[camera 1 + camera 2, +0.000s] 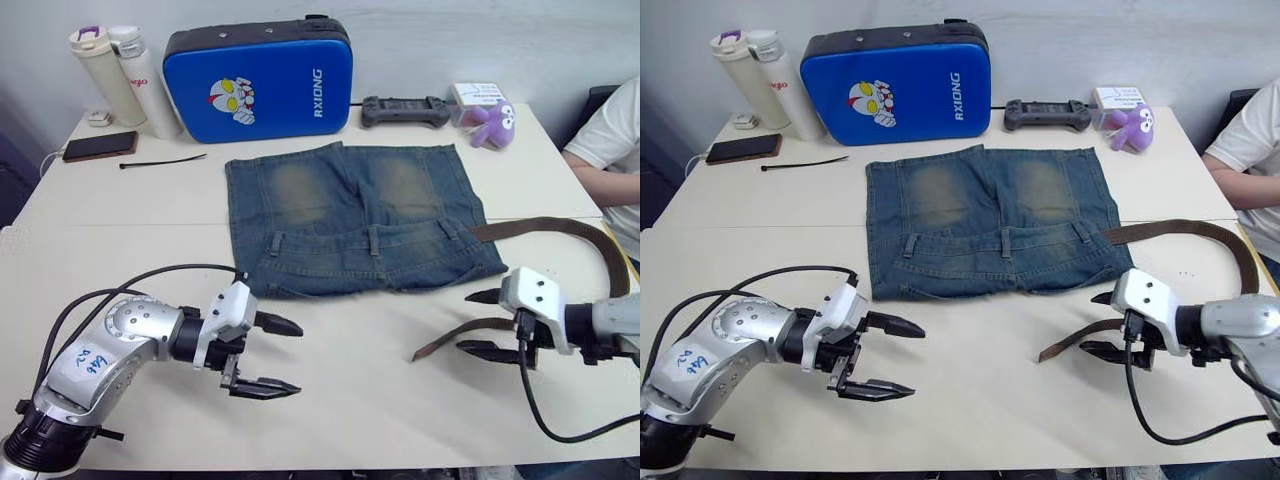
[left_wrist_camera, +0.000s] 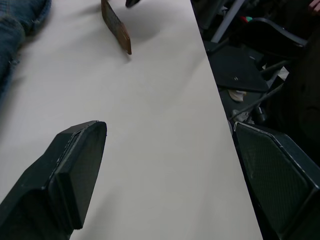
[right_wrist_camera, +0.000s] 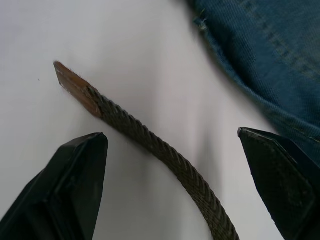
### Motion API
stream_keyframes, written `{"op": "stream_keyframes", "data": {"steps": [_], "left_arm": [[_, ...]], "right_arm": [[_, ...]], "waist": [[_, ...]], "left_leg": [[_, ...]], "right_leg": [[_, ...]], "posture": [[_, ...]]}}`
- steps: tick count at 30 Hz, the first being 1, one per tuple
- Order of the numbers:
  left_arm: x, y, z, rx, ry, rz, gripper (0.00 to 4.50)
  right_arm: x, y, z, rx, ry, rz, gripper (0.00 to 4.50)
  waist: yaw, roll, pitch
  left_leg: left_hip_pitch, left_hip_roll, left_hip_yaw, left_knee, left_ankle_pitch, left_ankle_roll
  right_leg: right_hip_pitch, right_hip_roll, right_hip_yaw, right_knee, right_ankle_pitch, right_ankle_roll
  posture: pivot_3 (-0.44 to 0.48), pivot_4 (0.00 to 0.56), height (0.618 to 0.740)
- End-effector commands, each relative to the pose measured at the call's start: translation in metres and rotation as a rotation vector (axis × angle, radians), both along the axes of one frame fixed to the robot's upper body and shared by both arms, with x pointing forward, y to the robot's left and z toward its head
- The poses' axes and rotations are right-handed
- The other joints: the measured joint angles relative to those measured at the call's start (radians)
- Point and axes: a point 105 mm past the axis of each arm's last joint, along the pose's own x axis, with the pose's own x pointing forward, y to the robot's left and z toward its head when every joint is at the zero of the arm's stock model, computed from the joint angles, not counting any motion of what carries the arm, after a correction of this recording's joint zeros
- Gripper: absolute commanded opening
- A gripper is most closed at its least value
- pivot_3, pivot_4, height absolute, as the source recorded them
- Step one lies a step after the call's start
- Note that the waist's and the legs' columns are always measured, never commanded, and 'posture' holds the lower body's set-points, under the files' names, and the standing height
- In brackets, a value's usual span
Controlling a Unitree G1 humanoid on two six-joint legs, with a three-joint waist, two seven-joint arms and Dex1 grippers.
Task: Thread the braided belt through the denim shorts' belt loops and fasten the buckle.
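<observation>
— Two grippers hang low over the white table [image 1: 330, 400], and neither carries anything. The left gripper [image 1: 285, 357] sits near the table's front edge, short of the denim shorts [image 1: 355, 215], its two black fingers spread wide with bare tabletop between them.

— And the right gripper [image 1: 485, 322]?

— It is also spread wide. Its fingers straddle the free end of the braided belt [image 1: 560, 232] without touching it; the right wrist view shows the woven strap running between the two fingertips [image 3: 75, 185], clear of both.

— Where does the belt lie?

— It starts at the right end of the shorts' waistband, runs out toward the table's right side, bends round in a loop and comes back as a loose tail. That tail ends in a flat brown tip [image 3: 75, 87] resting on the table, just in front of the shorts' right corner. Whether any belt loops [image 1: 374, 240] already hold the strap cannot be told.

— How do the shorts lie?

— Flat in the middle of the table, waistband toward the robot, legs pointing away.

— What else is there?

— Behind the shorts stands a blue case [image 1: 258, 82], with two bottles [image 1: 120, 75] to its left. A phone [image 1: 100, 146] and a black cable tie [image 1: 160, 161] lie in front of the bottles. A black controller [image 1: 405, 110] and a purple toy [image 1: 492, 124] lie to the right of the case. A person's sleeve [image 1: 610, 125] shows at the right edge.
</observation>
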Motion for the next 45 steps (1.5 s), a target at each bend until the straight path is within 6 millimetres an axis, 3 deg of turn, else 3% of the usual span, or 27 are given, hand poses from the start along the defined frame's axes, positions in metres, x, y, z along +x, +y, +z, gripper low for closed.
{"op": "stream_keyframes", "data": {"steps": [1,7,12,15,18,22,26,29,33,37,41,43,45], "left_arm": [[0.004,-0.004,0.014,-0.052,-0.043,0.026,4.5],[0.01,-0.007,0.023,-0.101,-0.055,0.065,4.5],[0.027,-0.016,0.037,-0.222,-0.075,0.121,4.5],[0.042,-0.032,0.044,-0.315,-0.051,0.172,4.5],[0.058,-0.049,0.055,-0.427,-0.026,0.224,4.5],[0.071,-0.081,0.083,-0.641,0.058,0.213,4.5],[0.067,-0.109,0.09,-0.678,0.143,0.115,4.5],[0.065,-0.12,0.087,-0.651,0.158,0.076,4.5],[0.066,-0.123,0.088,-0.657,0.191,0.051,3.38],[0.059,-0.125,0.084,-0.63,0.228,-0.006,1.6],[0.055,-0.129,0.081,-0.596,0.262,-0.053,0.2],[0.059,-0.133,0.085,-0.609,0.268,-0.051,0.07],[0.065,-0.137,0.092,-0.64,0.274,-0.04,0.0]], "right_arm": [[0.001,0.003,-0.005,-0.005,0.018,0.029,3.15],[0.004,0.005,0.0,0.018,-0.009,0.047,0.04],[0.009,0.01,0.046,0.209,-0.076,0.021,0.04],[0.0,0.028,0.081,0.438,-0.064,0.042,0.04],[-0.009,0.043,0.099,0.569,-0.041,0.07,0.04],[-0.015,0.058,0.104,0.614,-0.045,0.067,0.04],[-0.019,0.067,0.103,0.659,-0.032,0.062,0.04],[-0.017,0.068,0.103,0.66,-0.037,0.045,0.04],[-0.015,0.067,0.103,0.657,-0.053,0.021,0.0],[-0.013,0.065,0.102,0.674,-0.061,-0.009,0.0],[-0.011,0.058,0.098,0.683,-0.076,-0.056,0.0],[-0.007,0.049,0.097,0.709,-0.111,-0.121,0.0],[-0.006,0.036,0.097,0.748,-0.14,-0.193,0.89]], "waist": [[-0.002,0.0,0.0],[-0.005,0.0,0.0],[-0.002,0.0,0.0],[0.0,0.0,0.0],[0.002,-0.001,0.0],[0.014,-0.002,0.001],[0.019,-0.002,0.001],[0.02,-0.002,0.001],[0.02,-0.002,0.001],[0.021,-0.002,0.001],[0.021,-0.002,0.001],[0.022,-0.002,0.001],[0.025,-0.003,0.001]], "left_leg": [[0.0,0.0,0.0,0.0,0.0,0.0],[0.0,0.0,0.0,0.0,0.001,-0.001],[0.0,0.0,0.0,0.001,0.001,-0.001],[0.0,0.0,0.0,0.002,0.001,-0.001],[0.0,0.0,-0.001,0.002,0.001,-0.002],[-0.002,0.0,-0.001,0.005,0.001,-0.002],[-0.003,0.0,0.0,0.008,0.002,-0.005],[-0.004,0.0,0.0,0.009,0.002,-0.005],[-0.004,0.0,0.0,0.009,0.002,-0.005],[-0.004,0.0,0.0,0.009,0.002,-0.005],[-0.004,0.0,0.0,0.009,0.002,-0.005],[-0.004,0.0,0.0,0.009,0.002,-0.005],[-0.005,0.0,0.0,0.01,0.002,-0.005]], "right_leg": [[0.0,0.0,0.0,0.0,0.0,0.0],[0.0,0.001,0.0,0.001,0.0,0.0],[0.0,0.001,0.0,0.002,0.0,0.0],[0.0,0.001,-0.001,0.002,0.0,0.0],[0.0,0.001,-0.002,0.002,0.0,0.0],[0.0,0.001,-0.002,0.003,0.001,0.002],[0.0,0.002,-0.001,0.003,0.001,0.003],[0.0,0.002,-0.001,0.003,0.002,0.003],[0.0,0.002,-0.001,0.003,0.002,0.003],[0.0,0.002,-0.001,0.003,0.002,0.003],[0.0,0.002,-0.001,0.003,0.002,0.003],[0.0,0.002,-0.001,0.003,0.002,0.003],[0.0,0.002,-0.001,0.003,0.002,0.003]], "posture": [[0.0,0.15,0.74],[0.0,0.15,0.74],[0.0,0.15,0.74],[0.0,0.15,0.74],[0.0,0.15,0.74],[0.0,0.15,0.74],[0.0,0.15,0.74],[0.0,0.15,0.74],[0.0,0.15,0.74],[0.0,0.15,0.74],[0.0,0.15,0.74],[0.0,0.15,0.74],[0.0,0.15,0.74]]}}
